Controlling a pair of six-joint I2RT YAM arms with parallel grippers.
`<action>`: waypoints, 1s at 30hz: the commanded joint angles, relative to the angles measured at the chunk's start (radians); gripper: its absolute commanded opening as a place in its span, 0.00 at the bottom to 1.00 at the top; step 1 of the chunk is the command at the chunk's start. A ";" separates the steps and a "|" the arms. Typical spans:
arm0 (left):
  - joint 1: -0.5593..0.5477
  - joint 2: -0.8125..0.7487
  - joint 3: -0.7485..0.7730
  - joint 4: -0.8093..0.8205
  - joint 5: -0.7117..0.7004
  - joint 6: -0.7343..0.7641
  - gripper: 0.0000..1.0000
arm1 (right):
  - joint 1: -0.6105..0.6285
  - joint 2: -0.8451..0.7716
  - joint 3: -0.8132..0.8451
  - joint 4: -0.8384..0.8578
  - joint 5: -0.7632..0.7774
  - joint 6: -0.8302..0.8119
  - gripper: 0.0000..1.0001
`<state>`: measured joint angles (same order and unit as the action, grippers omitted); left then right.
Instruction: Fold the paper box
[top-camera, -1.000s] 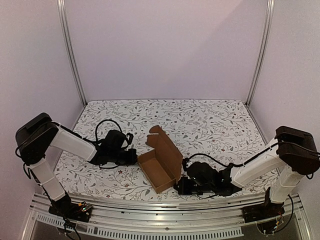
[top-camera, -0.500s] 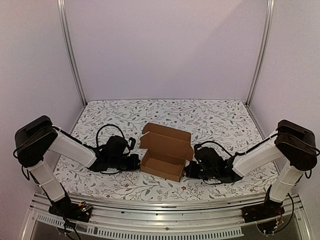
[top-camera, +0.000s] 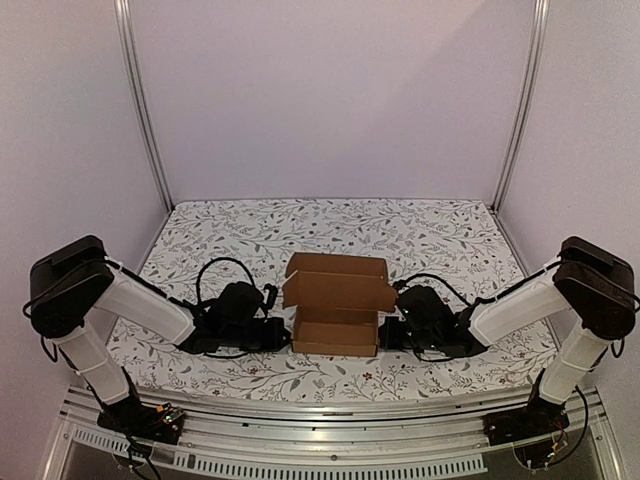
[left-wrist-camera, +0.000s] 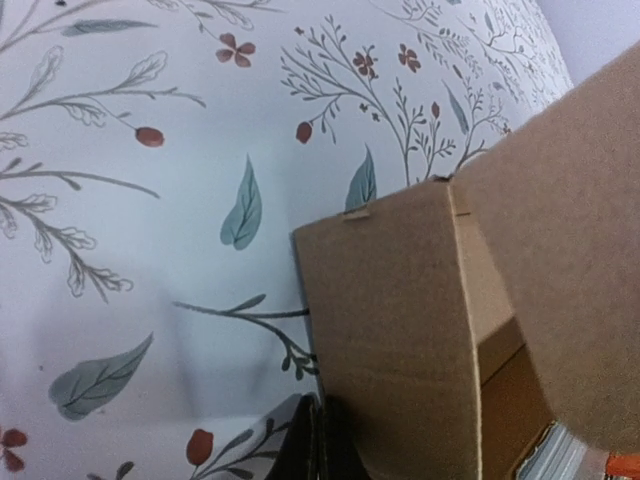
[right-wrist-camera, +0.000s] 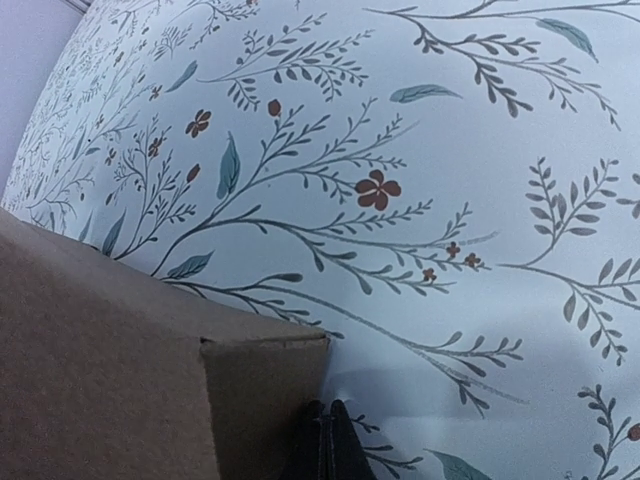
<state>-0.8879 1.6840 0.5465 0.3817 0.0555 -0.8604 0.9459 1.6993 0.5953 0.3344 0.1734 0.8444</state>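
Both wrist views: paper box (left-wrist-camera: 400, 340) runs off frame, only dark tips of left gripper (left-wrist-camera: 318, 450) and right gripper (right-wrist-camera: 327, 445) peek in at bottom edge.

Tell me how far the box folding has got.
Done: the paper box stands as a tray on the table, walls up. In hand: the left gripper and right gripper, both shut, sit close against its two ends, one on each side; whether they press on it I cannot tell. Left: the lid stands open at the back and is not yet closed down.
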 joint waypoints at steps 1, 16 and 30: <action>-0.026 -0.046 -0.016 -0.148 -0.047 -0.016 0.00 | 0.000 -0.055 -0.023 -0.162 -0.005 -0.065 0.00; -0.023 -0.319 0.107 -0.560 -0.213 0.162 0.39 | -0.001 -0.441 0.070 -0.580 0.018 -0.322 0.51; -0.003 -0.434 0.168 -0.584 -0.240 0.339 0.87 | -0.080 -0.468 0.259 -0.709 -0.104 -0.584 0.60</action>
<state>-0.8997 1.2907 0.6754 -0.1570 -0.1520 -0.5873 0.9058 1.2098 0.8192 -0.3172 0.1410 0.3492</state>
